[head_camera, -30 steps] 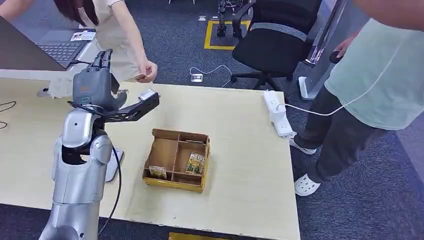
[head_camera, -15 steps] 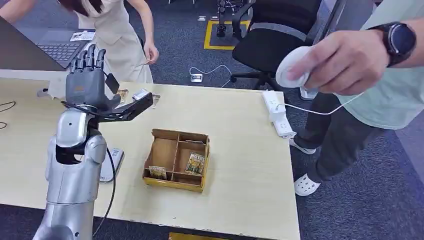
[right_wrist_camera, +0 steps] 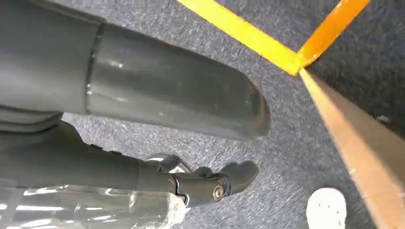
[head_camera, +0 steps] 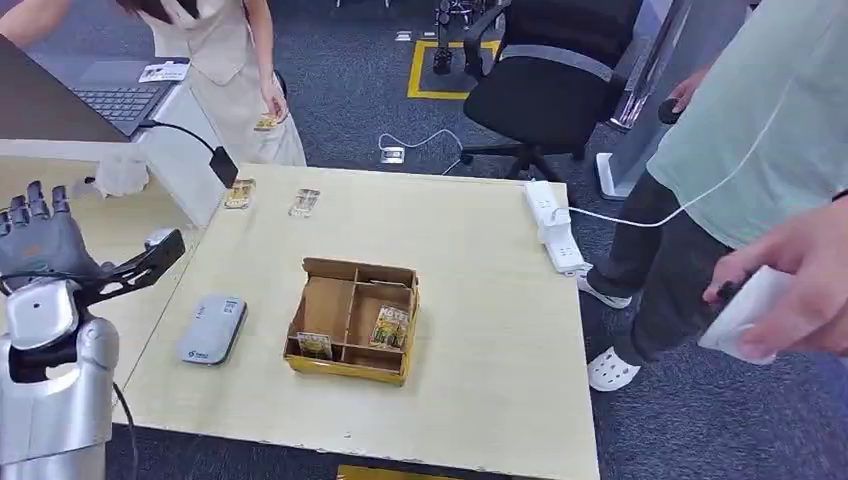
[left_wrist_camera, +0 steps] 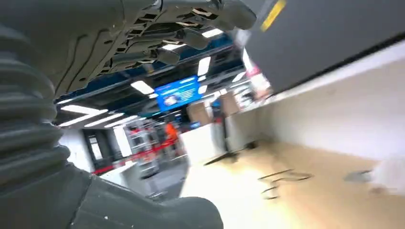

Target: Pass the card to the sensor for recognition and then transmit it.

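Observation:
My left hand (head_camera: 40, 240) is raised at the table's left edge, fingers spread upward and holding nothing; the left wrist view shows the same hand (left_wrist_camera: 157, 33) with its fingers apart and empty. The grey sensor (head_camera: 212, 328) lies flat on the table to its right. Two cards (head_camera: 239, 193) (head_camera: 304, 203) lie near the table's far edge. A person at the back holds another card (head_camera: 266, 122). My right hand (right_wrist_camera: 205, 183) hangs over the floor with nothing in it.
A cardboard divider box (head_camera: 400, 275) at the table's middle holds a card (head_camera: 315, 345) and another card (head_camera: 390, 327). A white power strip (head_camera: 555, 225) lies at the far right edge. A second person on the right holds a white object (head_camera: 745, 315). A laptop (head_camera: 120, 100) stands back left.
My left arm has swung left and drawn back from over the table, uncovering the sensor. The person at the back has pulled away with a card. The right person's hand has dropped lower.

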### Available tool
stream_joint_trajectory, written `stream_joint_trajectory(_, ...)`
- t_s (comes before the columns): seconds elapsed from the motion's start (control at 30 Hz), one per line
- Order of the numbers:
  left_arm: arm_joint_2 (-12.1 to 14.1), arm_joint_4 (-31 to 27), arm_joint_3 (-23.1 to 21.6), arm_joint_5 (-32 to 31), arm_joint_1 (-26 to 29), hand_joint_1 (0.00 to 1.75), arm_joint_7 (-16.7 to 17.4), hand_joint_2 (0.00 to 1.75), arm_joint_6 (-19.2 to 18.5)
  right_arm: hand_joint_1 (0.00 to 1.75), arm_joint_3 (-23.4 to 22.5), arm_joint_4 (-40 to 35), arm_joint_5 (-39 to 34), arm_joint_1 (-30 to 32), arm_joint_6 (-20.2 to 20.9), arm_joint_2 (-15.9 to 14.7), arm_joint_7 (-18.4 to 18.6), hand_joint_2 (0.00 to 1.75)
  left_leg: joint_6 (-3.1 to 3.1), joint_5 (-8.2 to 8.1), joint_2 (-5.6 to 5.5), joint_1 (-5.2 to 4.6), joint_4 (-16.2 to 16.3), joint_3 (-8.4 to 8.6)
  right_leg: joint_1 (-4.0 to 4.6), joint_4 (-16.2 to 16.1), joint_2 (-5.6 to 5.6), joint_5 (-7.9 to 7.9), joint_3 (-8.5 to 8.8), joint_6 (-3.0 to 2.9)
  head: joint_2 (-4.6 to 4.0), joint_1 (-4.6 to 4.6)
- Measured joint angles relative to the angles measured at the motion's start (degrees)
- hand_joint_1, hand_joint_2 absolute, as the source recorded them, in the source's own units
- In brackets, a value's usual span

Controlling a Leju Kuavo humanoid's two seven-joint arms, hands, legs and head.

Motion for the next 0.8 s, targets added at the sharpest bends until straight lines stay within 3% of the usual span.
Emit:
stream_joint_trajectory(0.07, 0.97, -0.09, 1.23, 0.00, 1.49, 0.00, 1.18, 1.75, -0.57, 0.00, 0.52, -0.66, -0.46, 0.48, 0.02, 0.00, 0.40, 0.00, 0.00, 0.00, 0.02, 0.00, -0.01, -0.01, 0.00, 0.00, 0.04, 0.00, 0.01, 0.00, 0.00, 0.00)
stream_joint_trajectory(0.37, 1.84, -2.14, 9.03, 0.00, 9.27, 0.00, 0.52, 1.75, -0.63, 0.00, 1.09, -2.18, -2.62, 1.68, -0.22, 0.00, 1.14, 0.00, 0.00, -0.01, 0.04, -0.02, 0.00, 0.00, -0.01, -0.04, 0.04, 0.01, 0.02, 0.00, 0.00, 0.00)
stream_joint_trajectory(0.8, -2.31, -6.91, 20.35, 0.00, 20.46, 0.00, -2.17, 1.75, -0.26, 0.00, 1.48, -3.80, -6.29, 3.86, -1.16, 0.00, 3.48, 0.00, -0.02, -0.03, 0.06, 0.00, -0.01, 0.01, -0.01, -0.06, 0.08, -0.01, 0.01, 0.00, 0.00, 0.00)
